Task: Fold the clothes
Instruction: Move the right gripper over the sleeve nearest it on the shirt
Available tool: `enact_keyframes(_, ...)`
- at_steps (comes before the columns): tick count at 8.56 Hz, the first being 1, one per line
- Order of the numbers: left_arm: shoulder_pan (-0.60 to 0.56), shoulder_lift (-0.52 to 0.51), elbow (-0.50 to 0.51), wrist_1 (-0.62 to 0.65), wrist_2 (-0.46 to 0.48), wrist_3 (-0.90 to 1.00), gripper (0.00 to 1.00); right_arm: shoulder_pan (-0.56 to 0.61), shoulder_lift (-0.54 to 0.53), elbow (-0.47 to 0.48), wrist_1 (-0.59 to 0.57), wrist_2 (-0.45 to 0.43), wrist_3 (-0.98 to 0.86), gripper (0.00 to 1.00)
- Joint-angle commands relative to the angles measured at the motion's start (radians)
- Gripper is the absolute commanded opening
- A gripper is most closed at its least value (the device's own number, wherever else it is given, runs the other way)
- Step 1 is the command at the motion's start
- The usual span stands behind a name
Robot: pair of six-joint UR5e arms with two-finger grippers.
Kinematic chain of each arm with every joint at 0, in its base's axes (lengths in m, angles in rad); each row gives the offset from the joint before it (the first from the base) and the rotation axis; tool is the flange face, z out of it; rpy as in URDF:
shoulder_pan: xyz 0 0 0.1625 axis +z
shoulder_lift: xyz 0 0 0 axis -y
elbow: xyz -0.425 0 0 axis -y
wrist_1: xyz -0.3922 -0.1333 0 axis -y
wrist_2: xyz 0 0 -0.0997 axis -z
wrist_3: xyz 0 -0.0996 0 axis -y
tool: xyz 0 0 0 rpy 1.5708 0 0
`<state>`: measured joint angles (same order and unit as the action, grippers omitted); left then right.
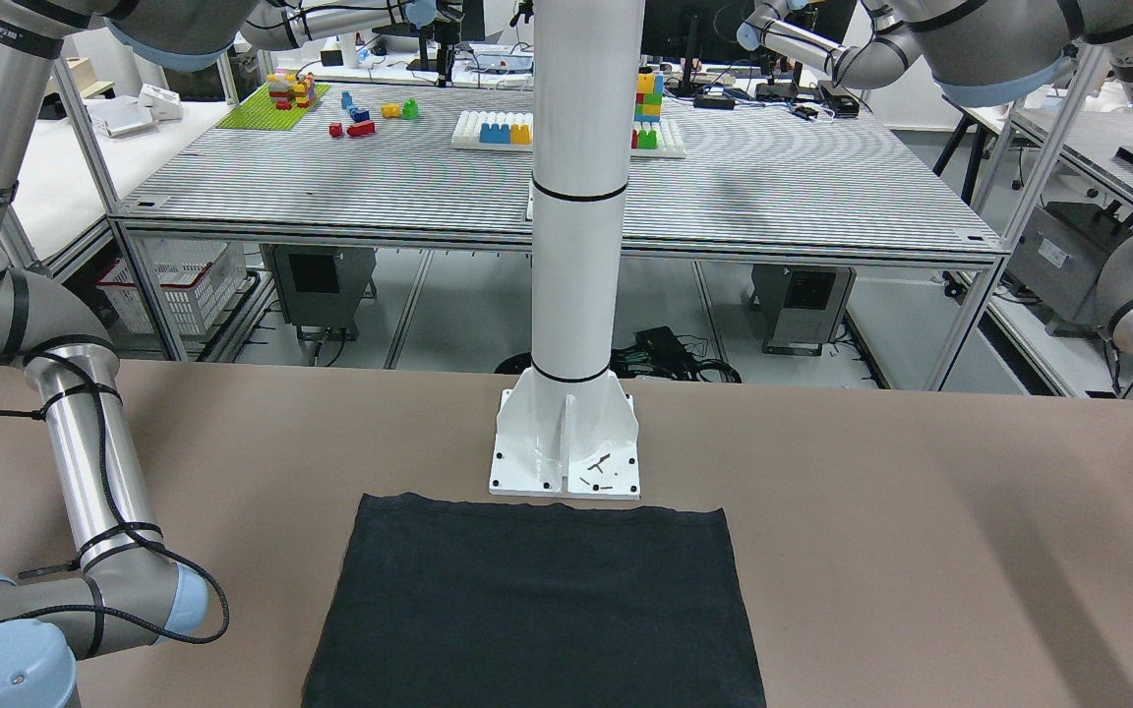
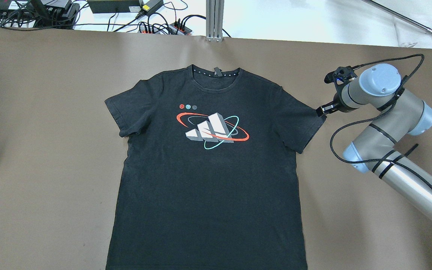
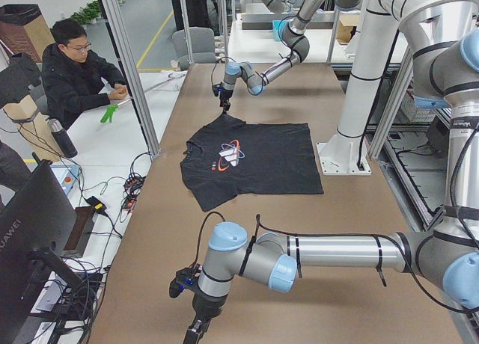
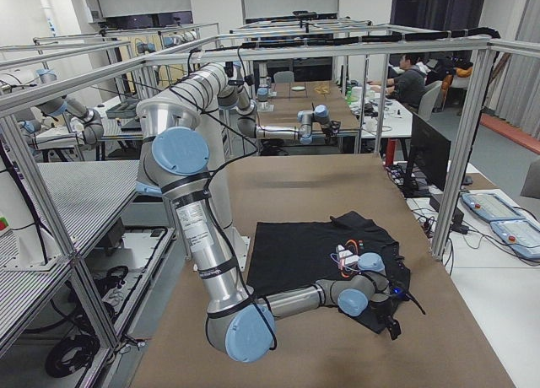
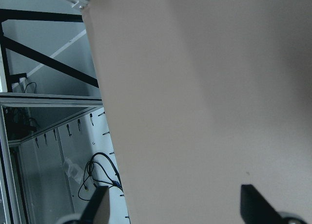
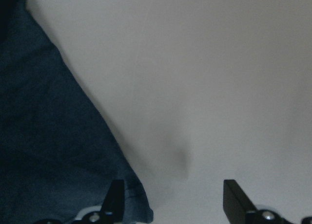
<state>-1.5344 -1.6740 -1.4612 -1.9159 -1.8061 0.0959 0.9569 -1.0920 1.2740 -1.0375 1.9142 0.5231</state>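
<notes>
You're risking a missed pinch: the right gripper (image 6: 174, 198) is hanging open and empty at the sleeve (image 2: 301, 120) tip with one finger over cloth, so closing may snag only hem and skew the shirt (image 2: 208, 187). It's lying flat mid-table (image 2: 32, 157) with bare room stretching both sides — the left gripper (image 5: 175, 204) is sitting open, empty, by the table's edge.

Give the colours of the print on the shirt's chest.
The print is white bars with red and teal loops, on a black shirt; clearest in the overhead view.
</notes>
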Motion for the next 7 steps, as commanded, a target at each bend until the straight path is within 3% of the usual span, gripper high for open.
enact_keyframes(1, 0.0, -0.003, 0.001, 0.0, -0.004, -0.002, 0.94, -0.007, -0.002, -0.004, 0.0, 0.002, 0.002, 0.66)
enact_keyframes(3, 0.0, -0.003, 0.001, 0.0, -0.004, -0.005, 0.94, -0.007, -0.003, -0.002, 0.0, 0.003, 0.003, 0.61)
enact_keyframes(4, 0.002, -0.003, -0.001, 0.0, -0.006, -0.005, 0.94, -0.007, -0.006, 0.001, 0.002, 0.003, 0.003, 0.54)
enact_keyframes(5, 0.002, -0.003, -0.001, 0.0, -0.006, -0.021, 0.94, -0.009, -0.006, 0.002, 0.002, 0.003, 0.011, 0.37)
enact_keyframes(6, 0.002, -0.003, -0.004, 0.0, -0.006, -0.027, 0.94, -0.021, -0.006, 0.004, 0.001, 0.003, 0.017, 0.11)
enact_keyframes(7, 0.0, -0.003, -0.004, 0.0, -0.006, -0.027, 0.94, -0.021, -0.005, 0.007, 0.002, 0.005, 0.017, 0.0)
